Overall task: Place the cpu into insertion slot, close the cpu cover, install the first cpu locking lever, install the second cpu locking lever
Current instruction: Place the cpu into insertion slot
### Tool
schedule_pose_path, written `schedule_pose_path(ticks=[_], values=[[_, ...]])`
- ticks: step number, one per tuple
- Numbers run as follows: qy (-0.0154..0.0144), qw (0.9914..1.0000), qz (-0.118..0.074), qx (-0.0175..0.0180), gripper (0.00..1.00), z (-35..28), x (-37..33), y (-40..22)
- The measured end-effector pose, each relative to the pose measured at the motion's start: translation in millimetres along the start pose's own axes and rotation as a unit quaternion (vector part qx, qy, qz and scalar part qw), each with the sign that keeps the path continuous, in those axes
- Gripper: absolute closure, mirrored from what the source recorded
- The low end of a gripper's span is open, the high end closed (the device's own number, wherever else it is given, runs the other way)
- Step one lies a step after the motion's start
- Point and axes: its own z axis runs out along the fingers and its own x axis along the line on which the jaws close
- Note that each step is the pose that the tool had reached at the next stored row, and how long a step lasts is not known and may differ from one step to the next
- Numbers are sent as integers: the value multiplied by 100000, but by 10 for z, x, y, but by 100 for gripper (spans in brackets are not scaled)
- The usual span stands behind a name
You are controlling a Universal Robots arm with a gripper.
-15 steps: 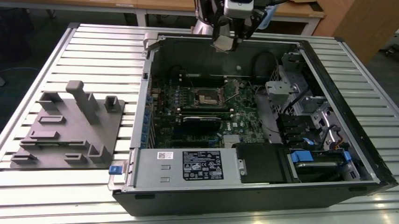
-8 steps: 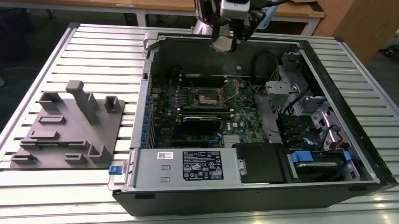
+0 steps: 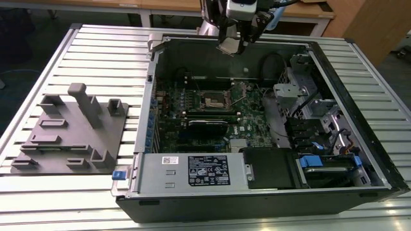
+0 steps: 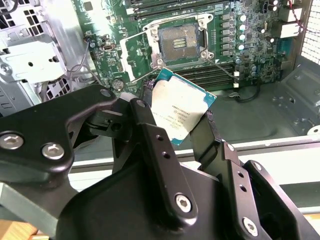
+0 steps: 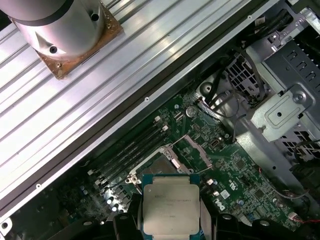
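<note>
Holding the cpu (image 4: 182, 115) by two opposite edges, my gripper (image 4: 176, 111) is clamped on the chip and hangs over the green circuit board (image 4: 265, 57) inside the open computer case (image 3: 149, 115). The chip sits tilted between my fingers (image 4: 150, 132). The insertion slot (image 4: 180, 39) lies bare below, well apart from the chip, and the cpu cover (image 4: 141, 59) stands open beside it. I judge the chip light, stiff and fragile. Its flat metal top looks slick and its underside is best left untouched, so the thin edges seem the only fair grip. A crooked or forced landing could bend the socket's contacts.
</note>
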Motion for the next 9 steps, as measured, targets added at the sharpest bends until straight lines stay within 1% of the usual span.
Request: schedule_pose_path(ticks=[9], values=[[0, 100000, 27, -1, 46, 0, 0, 0]])
